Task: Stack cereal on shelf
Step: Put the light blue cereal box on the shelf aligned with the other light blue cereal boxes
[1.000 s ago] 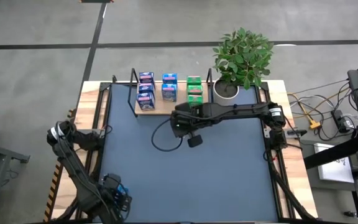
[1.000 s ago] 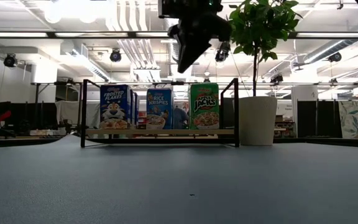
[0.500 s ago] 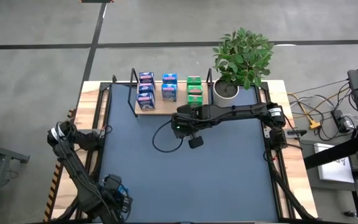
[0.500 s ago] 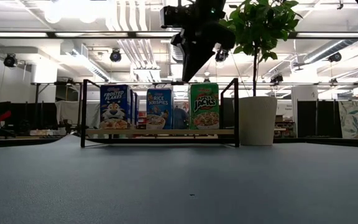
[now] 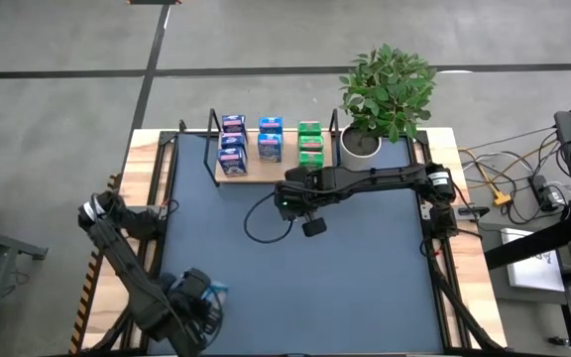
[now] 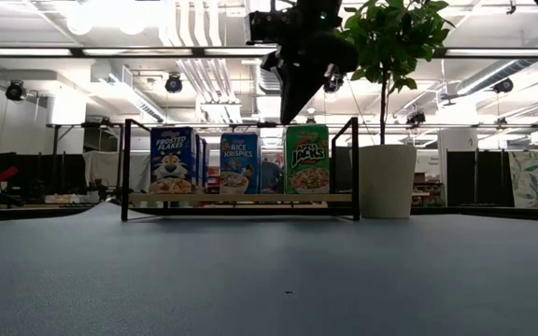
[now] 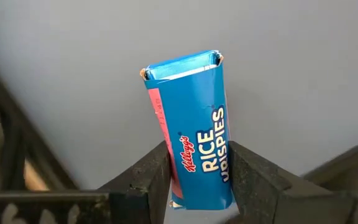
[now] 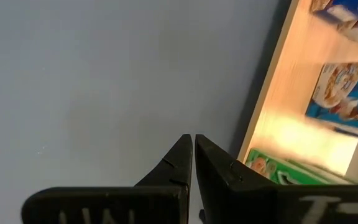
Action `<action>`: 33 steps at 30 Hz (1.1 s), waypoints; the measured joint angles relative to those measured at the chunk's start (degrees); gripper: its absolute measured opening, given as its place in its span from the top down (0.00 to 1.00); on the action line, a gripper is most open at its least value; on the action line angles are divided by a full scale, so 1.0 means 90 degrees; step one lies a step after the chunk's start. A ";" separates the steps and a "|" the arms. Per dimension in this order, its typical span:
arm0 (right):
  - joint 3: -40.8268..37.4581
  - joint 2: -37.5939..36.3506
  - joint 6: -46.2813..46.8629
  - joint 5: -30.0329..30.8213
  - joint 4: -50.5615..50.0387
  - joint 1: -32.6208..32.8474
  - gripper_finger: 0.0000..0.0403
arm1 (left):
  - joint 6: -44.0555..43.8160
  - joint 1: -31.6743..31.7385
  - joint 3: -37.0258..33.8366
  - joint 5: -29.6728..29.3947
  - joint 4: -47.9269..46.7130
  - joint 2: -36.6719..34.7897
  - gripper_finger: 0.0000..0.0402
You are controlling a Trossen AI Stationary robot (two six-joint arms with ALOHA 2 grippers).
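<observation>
A glossy light-blue printed cardboard cereal box is seen over the matt grey-blue table surface; the pale wooden shelf board is smooth-looking.

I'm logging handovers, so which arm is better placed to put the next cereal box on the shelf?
Left, probably. The left gripper already clamps a Rice Krispies box at the table's near-left corner. The right gripper hangs shut and empty just in front of the shelf, so it would first need a box.

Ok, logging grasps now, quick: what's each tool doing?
Left tool: closed on a blue Rice Krispies box, near the table's front-left corner.
Right tool: closed, empty, above the mat beside the shelf.
</observation>
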 joint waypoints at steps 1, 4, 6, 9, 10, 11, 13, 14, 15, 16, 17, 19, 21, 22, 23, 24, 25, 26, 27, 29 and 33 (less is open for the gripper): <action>0.0000 -0.0002 0.0031 0.0000 -0.0071 0.0002 0.97 | 0.0242 0.0076 0.0080 -0.0198 -0.0087 0.0000 0.67; -0.0002 -0.0042 0.0143 0.0000 -0.0368 0.0002 0.97 | 0.1223 0.0382 0.0339 -0.0782 -0.0210 -0.0005 0.67; -0.0002 -0.0084 0.0210 0.0000 -0.0482 0.0000 0.97 | 0.2029 0.0634 0.0505 -0.1137 -0.0253 -0.0008 0.67; -0.0022 -0.0180 0.0298 0.0000 -0.0664 0.0002 0.97 | 0.3248 0.1013 0.0743 -0.1417 -0.0255 -0.0010 0.67; -0.0044 -0.0238 0.0320 -0.0002 -0.0684 0.0002 0.97 | 0.3643 0.1126 0.0813 -0.1470 -0.0262 -0.0010 0.67; -0.0070 -0.0285 0.0331 0.0000 -0.0701 0.0001 0.97 | 0.4029 0.1231 0.0883 -0.1502 -0.0281 -0.0010 0.67; -0.0176 -0.0463 0.0342 0.0000 -0.0710 0.0000 0.97 | 0.4830 0.1433 0.1006 -0.1601 -0.0309 -0.0010 0.67; -0.0243 -0.0553 0.0355 -0.0002 -0.0710 0.0001 0.97 | 0.5209 0.1525 0.1075 -0.1646 -0.0331 -0.0010 0.67; -0.0332 -0.0664 0.0395 -0.0002 -0.0671 0.0002 0.97 | 0.5595 0.1607 0.1146 -0.1729 -0.0341 -0.0010 0.67; -0.0449 -0.0786 0.0454 -0.0005 -0.0605 0.0001 0.97 | 0.5987 0.1683 0.1228 -0.1841 -0.0377 -0.0010 0.67; -0.0567 -0.0913 0.0482 -0.0006 -0.0506 0.0002 0.97 | 0.6342 0.1766 0.1312 -0.1988 -0.0417 -0.0011 0.67; -0.0830 -0.1176 0.0524 -0.0084 -0.0240 0.0000 0.97 | 0.7008 0.1897 0.1469 -0.2390 -0.0432 -0.0024 0.67; -0.1119 -0.1467 0.0521 -0.0269 -0.0023 -0.0001 0.97 | 0.7634 0.2025 0.1602 -0.2788 -0.0439 -0.0034 0.67; -0.1269 -0.1614 0.0525 -0.0318 0.0120 0.0000 0.97 | 0.7923 0.2085 0.1660 -0.2950 -0.0447 -0.0036 0.67; -0.1429 -0.1777 0.0569 -0.0345 0.0282 0.0000 0.97 | 0.8219 0.2162 0.1719 -0.3071 -0.0445 -0.0036 0.67; -0.1587 -0.1929 0.0622 -0.0344 0.0385 0.0000 0.97 | 0.8477 0.2232 0.1773 -0.3157 -0.0447 -0.0036 0.67; -0.1729 -0.2087 0.0666 -0.0346 0.0469 0.0000 0.97 | 0.8742 0.2312 0.1818 -0.3202 -0.0442 -0.0041 0.67; -0.1867 -0.2246 0.0733 -0.0346 0.0581 0.0000 0.97 | 0.9001 0.2387 0.1857 -0.3264 -0.0441 -0.0041 0.67; -0.2003 -0.2397 0.0799 -0.0344 0.0686 0.0000 0.97 | 0.9246 0.2469 0.1890 -0.3299 -0.0444 -0.0041 0.67; -0.2269 -0.2680 0.0901 -0.0344 0.0911 0.0000 0.97 | 0.9739 0.2666 0.1924 -0.3324 -0.0431 -0.0043 0.67; -0.2701 -0.3132 0.1027 -0.0344 0.1378 0.0000 0.97 | 1.0700 0.3190 0.1905 -0.3325 -0.0429 -0.0071 0.67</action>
